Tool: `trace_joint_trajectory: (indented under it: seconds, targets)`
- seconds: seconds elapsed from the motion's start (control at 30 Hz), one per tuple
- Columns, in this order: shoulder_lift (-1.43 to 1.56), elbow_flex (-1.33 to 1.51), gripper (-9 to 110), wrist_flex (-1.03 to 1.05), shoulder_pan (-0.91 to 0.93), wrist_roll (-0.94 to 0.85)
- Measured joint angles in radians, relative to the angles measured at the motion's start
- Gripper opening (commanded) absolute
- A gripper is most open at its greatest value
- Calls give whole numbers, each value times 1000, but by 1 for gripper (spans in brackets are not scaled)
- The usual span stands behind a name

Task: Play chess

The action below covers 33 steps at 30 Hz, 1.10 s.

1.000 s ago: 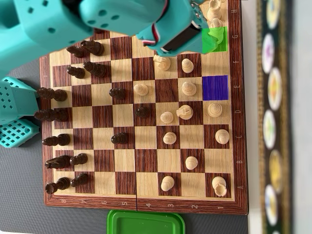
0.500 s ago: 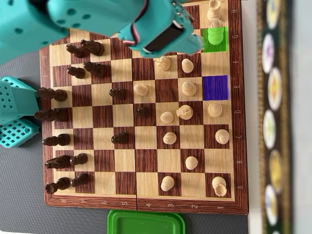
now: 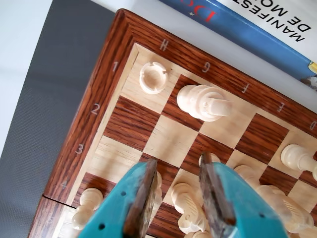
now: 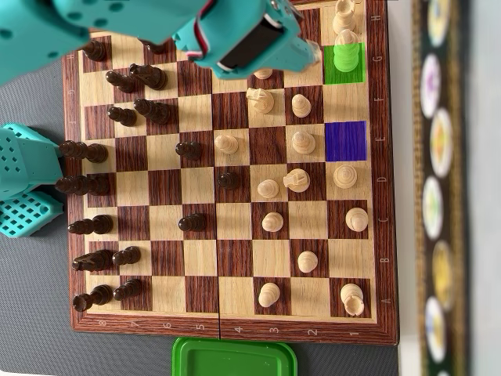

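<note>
The wooden chessboard (image 3: 131, 124) fills the wrist view, seen at its H1 corner. My teal gripper (image 3: 178, 166) is open above it, jaws a little apart. A pale knight (image 3: 188, 201) stands below, between the jaws; neither touches it. A pale rook (image 3: 152, 78) stands on H1 and a tall pale king (image 3: 200, 101) on G1. In the overhead view my arm (image 4: 235, 31) covers the board's top middle, hiding the jaws. A green-tinted square (image 4: 344, 66) marks G1 and a blue-tinted one (image 4: 344, 141) marks E1. The knight (image 4: 260, 99) shows just below the arm.
Dark pieces (image 4: 149, 110) crowd the left half of the board in the overhead view, and pale pieces (image 4: 270, 188) are spread over the right half. A blue book (image 3: 257, 29) lies beyond the board's corner. A green lid (image 4: 235, 356) sits below the board. A grey mat (image 3: 44, 109) lies underneath.
</note>
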Motion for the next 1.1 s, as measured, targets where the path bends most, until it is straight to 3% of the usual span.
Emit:
trace_joint_trajectory:
  seconds: [1.1]
  targets:
    - [-169, -112, 12, 0, -57, 34]
